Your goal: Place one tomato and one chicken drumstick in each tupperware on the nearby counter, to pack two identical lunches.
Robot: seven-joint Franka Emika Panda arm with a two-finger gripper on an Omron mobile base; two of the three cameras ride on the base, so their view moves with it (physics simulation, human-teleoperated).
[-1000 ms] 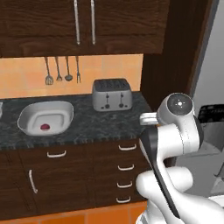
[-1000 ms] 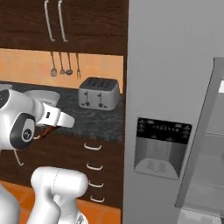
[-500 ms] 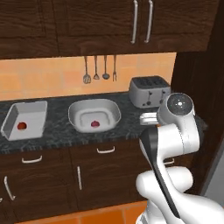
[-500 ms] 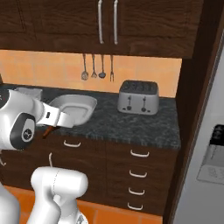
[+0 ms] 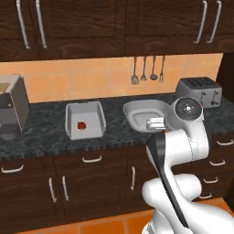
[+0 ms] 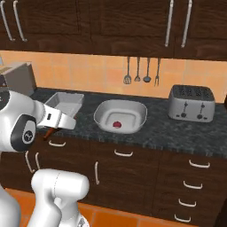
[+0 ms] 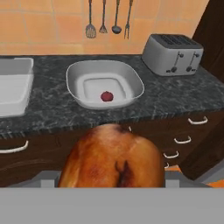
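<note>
The chicken drumstick (image 7: pixel 113 156) sits clamped in the end effector (image 6: pixel 52 131), carried in front of the bench (image 5: pixel 45 137). Over the last second the base has driven left along the cabinets, bringing both tupperware tubs into view: the rounded one (image 7: pixel 78 85) and the rectangular one (image 5: pixel 72 123), each holding 1 tomato (image 7: pixel 106 96). By my reading, each tub lacks only a drumstick, and this one is now near its drop.
</note>
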